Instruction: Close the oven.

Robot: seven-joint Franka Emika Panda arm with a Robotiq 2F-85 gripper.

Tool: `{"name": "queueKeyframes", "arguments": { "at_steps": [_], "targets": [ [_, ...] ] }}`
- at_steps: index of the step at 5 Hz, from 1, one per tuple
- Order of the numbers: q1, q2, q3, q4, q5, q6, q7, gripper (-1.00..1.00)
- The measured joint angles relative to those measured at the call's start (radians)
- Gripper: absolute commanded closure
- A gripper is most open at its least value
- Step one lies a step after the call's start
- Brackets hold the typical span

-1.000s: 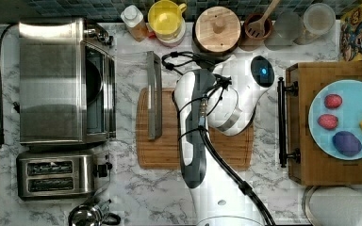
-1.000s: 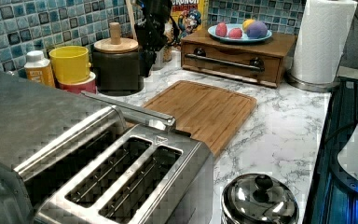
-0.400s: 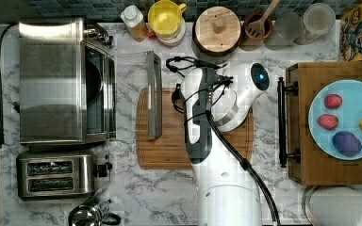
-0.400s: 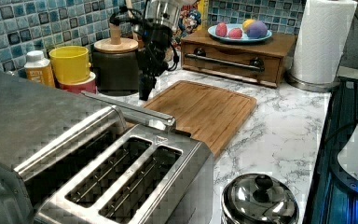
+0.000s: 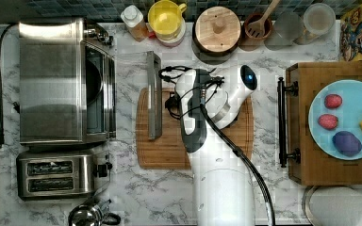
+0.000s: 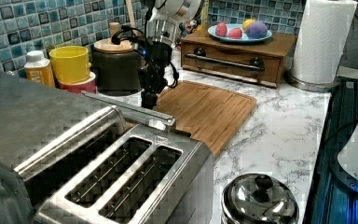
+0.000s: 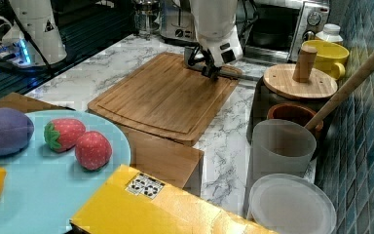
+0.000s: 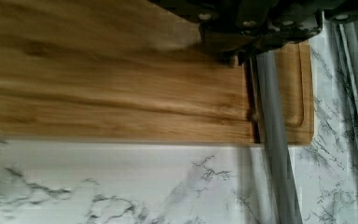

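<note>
Gripper (image 6: 148, 99) has dropped beside the oven (image 5: 66, 80) door's bar handle (image 5: 154, 96), poised to lift it; jaws' state unclear.

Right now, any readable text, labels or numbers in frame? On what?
None can be read.
Cereal box: cartoon artwork, wording too blurred.
Box's code patch: a pattern, no letters.
Oven dials: markings too small.
Bottle label: blurred.
</note>
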Motion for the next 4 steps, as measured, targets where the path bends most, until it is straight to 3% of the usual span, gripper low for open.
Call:
{"name": "queueKeyframes", "arguments": {
  "at_steps": [4],
  "targets": [
    [-0.001,-0.037,0.043,0.008,0.017,0.009,-0.002,1.00]
  ]
}}
